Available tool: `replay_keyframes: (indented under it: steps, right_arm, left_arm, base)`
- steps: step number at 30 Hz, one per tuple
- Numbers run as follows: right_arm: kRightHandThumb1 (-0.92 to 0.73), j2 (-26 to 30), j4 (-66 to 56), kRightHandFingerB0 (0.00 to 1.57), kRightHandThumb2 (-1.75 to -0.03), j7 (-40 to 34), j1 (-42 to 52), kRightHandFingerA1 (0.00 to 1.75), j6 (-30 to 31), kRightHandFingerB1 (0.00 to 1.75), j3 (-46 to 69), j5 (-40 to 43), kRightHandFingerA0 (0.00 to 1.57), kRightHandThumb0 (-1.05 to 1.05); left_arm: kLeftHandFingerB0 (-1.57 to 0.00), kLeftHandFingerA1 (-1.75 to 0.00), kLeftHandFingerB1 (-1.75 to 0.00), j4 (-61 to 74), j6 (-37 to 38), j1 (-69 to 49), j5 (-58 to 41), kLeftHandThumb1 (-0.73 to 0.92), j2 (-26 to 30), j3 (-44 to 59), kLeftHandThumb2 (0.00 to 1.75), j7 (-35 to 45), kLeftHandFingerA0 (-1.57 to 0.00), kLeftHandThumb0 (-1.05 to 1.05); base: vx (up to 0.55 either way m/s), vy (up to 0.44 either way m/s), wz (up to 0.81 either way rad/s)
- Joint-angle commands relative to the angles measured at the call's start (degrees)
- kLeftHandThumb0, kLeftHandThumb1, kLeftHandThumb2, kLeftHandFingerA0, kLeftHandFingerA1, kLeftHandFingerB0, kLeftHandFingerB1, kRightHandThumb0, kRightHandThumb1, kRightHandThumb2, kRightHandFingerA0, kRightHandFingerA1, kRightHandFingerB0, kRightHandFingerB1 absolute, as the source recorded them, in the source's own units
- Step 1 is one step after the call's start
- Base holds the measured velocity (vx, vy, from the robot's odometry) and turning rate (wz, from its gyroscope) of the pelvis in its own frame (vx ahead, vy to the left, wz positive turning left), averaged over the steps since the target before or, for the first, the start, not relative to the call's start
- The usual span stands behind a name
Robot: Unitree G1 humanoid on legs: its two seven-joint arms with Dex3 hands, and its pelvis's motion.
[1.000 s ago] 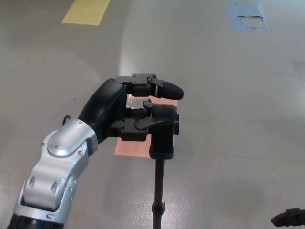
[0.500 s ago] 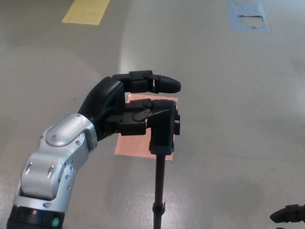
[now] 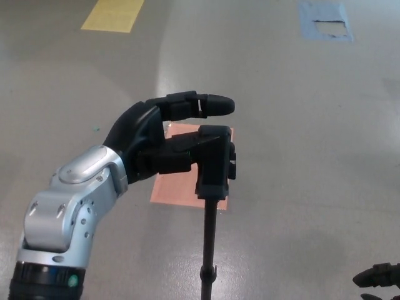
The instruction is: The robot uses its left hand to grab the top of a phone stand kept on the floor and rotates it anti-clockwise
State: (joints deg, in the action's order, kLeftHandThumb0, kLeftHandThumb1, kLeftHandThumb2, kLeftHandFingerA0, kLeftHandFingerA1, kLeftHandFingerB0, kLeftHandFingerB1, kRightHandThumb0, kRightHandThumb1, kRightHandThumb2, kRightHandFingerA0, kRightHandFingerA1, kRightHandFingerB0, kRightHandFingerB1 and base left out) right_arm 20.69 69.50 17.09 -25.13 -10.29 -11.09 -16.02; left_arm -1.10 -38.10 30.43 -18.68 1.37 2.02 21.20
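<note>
— Black plastic on a thin black pole: is that the phone stand (image 3: 212, 164) you have hold of?

— Yes. My left hand (image 3: 164, 139) is closed on its top block, lower fingers and thumb wrapped against the side facing my arm, the upper finger (image 3: 203, 104) stretched out above the block and not touching it as far as I can see.

— Where does the stand sit?

— On the grey floor (image 3: 300, 125), its head over the right side of the pink patch (image 3: 181, 182). The pole (image 3: 209, 250) drops straight down from the head and out of the bottom of the view, so I cannot see its foot.

— How do you expect it to handle?

— Light and stiff at the head, I'd judge, but top-heavy on such a thin pole (a sideways shove could tip it). The plastic looks smooth, so the grip may slip if I twist with loose fingers. The block itself is the place to hold; the pole is too thin for my thick fingers.

— And your other hand?

— Only a dark tip of my right hand (image 3: 378, 276) shows, far to the right of the stand and lower; I cannot tell whether it is open or closed.

— What else is near?

— A yellow patch (image 3: 112, 15) and a blue patch (image 3: 325, 20), both well beyond the stand.
</note>
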Motion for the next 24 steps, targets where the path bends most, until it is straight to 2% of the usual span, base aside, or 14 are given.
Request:
replay_keyframes:
  steps: [1, 2, 3, 12, 13, 14, 18, 19, 20, 21, 22, 23, 24]
  right_arm:
    - [-0.74, 1.0, 1.1, 0.34, -0.69, 1.4, -0.6, 0.54, 1.8, 0.35, -0.9, -1.1, 0.66, -0.54]
    - [-0.74, 0.9, 1.2, 0.34, -0.69, 1.5, -0.8, 0.54, 1.9, 0.35, -0.7, -0.9, 0.66, -0.54]
    - [-0.81, 0.9, 1.2, 0.36, -0.64, 1.5, -0.8, 0.51, 2.1, 0.33, -0.7, -0.9, 0.67, -0.5]
    - [-0.81, 0.8, 1.2, 0.36, -0.65, 0.9, 0.3, 0.49, 1.7, 0.33, -0.9, -1.2, 0.67, -0.51]
    - [-0.75, 0.8, 1.1, 0.34, -0.67, 1.0, 0.7, 0.49, 1.9, 0.35, -1.0, -1.3, 0.65, -0.53]
    - [-0.81, 0.8, 1.1, 0.36, -0.65, 1.0, 0.8, 0.45, 2.0, 0.33, -1.1, -1.4, 0.64, -0.5]
    - [-0.81, 0.8, 1.1, 0.39, -0.65, 1.3, 0.9, 0.47, 1.7, 0.34, -1.0, -1.2, 0.65, -0.5]
    - [-0.68, 0.9, 1.1, 0.31, -0.95, 1.5, 0.9, 0.6, 1.4, 0.47, -1.0, -1.2, 0.56, -0.54]
    - [-0.68, 1.0, 1.1, 0.31, -0.95, 1.7, 0.8, 0.6, 1.2, 0.47, -1.0, -1.2, 0.56, -0.54]
    - [-0.82, 1.1, 1.0, 0.38, -0.65, 1.8, 0.9, 0.48, 1.1, 0.34, -1.1, -1.2, 0.64, -0.5]
    - [-0.82, 1.0, 1.0, 0.38, -0.65, 1.8, 0.9, 0.48, 1.0, 0.34, -1.1, -1.2, 0.64, -0.5]
    - [-0.68, 1.0, 1.0, 0.33, -0.94, 1.8, 0.9, 0.6, 1.1, 0.48, -1.1, -1.2, 0.57, -0.55]
    - [-0.68, 1.0, 1.0, 0.33, -0.94, 1.8, 1.0, 0.6, 1.1, 0.48, -1.1, -1.1, 0.57, -0.55]
  left_arm:
    - [-0.78, -0.76, -0.55, -4.4, -19.9, -2.9, -5.1, 0.72, -1.0, 0.9, 0.61, -1.9, -0.85, -0.11]
    - [-0.78, -0.76, -0.55, -4.7, -19.8, -2.6, -5.0, 0.72, -0.9, 0.8, 0.61, -1.9, -0.85, -0.11]
    - [-0.79, -0.73, -0.57, -4.6, -19.3, -2.8, -4.6, 0.71, -0.9, 0.5, 0.61, -2.0, -0.88, -0.12]
    - [-0.79, -0.73, -0.6, -3.6, -21.1, -4.8, -4.4, 0.68, -2.1, 0.4, 0.6, -4.7, -0.89, -0.15]
    - [-0.79, -0.75, -0.6, -3.6, -21.6, -5.2, -4.6, 0.69, -2.3, 0.5, 0.6, -4.9, -0.9, -0.15]
    - [-0.78, -0.77, -0.6, -3.7, -21.8, -5.5, -4.8, 0.7, -2.4, 0.5, 0.6, -4.9, -0.9, -0.15]
    - [-0.79, -0.78, -0.59, -3.9, -21.9, -5.5, -4.6, 0.7, -1.8, -0.5, 0.6, -4.7, -0.9, -0.15]
    - [-0.78, -0.8, -0.59, -4.1, -21.9, -5.4, -4.3, 0.69, -1.4, -1.2, 0.6, -4.7, -0.88, -0.18]
    - [-0.78, -0.8, -0.59, -4.2, -21.9, -5.3, -4.1, 0.69, -1.2, -1.7, 0.6, -4.6, -0.88, -0.18]
    - [-0.77, -0.8, -0.59, -4.2, -21.9, -5.4, -4.1, 0.69, -0.9, -2.1, 0.6, -4.7, -0.88, -0.17]
    - [-0.77, -0.8, -0.59, -4.1, -21.8, -5.6, -4.2, 0.69, -0.9, -2.2, 0.6, -4.8, -0.88, -0.17]
    - [-0.78, -0.79, -0.59, -4.1, -21.9, -5.8, -4.2, 0.7, -0.9, -2.2, 0.6, -5.0, -0.91, -0.16]
    - [-0.78, -0.79, -0.59, -4.1, -22.0, -5.9, -4.3, 0.7, -0.9, -2.2, 0.6, -5.1, -0.91, -0.16]
  base:
    - [0.0, 0.0, 0.0]
    - [0.0, 0.0, 0.0]
    - [0.0, 0.0, 0.0]
    - [0.0, 0.0, 0.0]
    - [0.0, 0.0, 0.0]
    - [0.0, 0.0, 0.0]
    - [0.0, 0.0, 0.0]
    - [0.0, 0.0, 0.0]
    - [0.0, 0.0, 0.0]
    - [0.0, 0.0, 0.0]
    - [0.0, 0.0, 0.0]
    - [0.0, 0.0, 0.0]
    - [0.0, 0.0, 0.0]
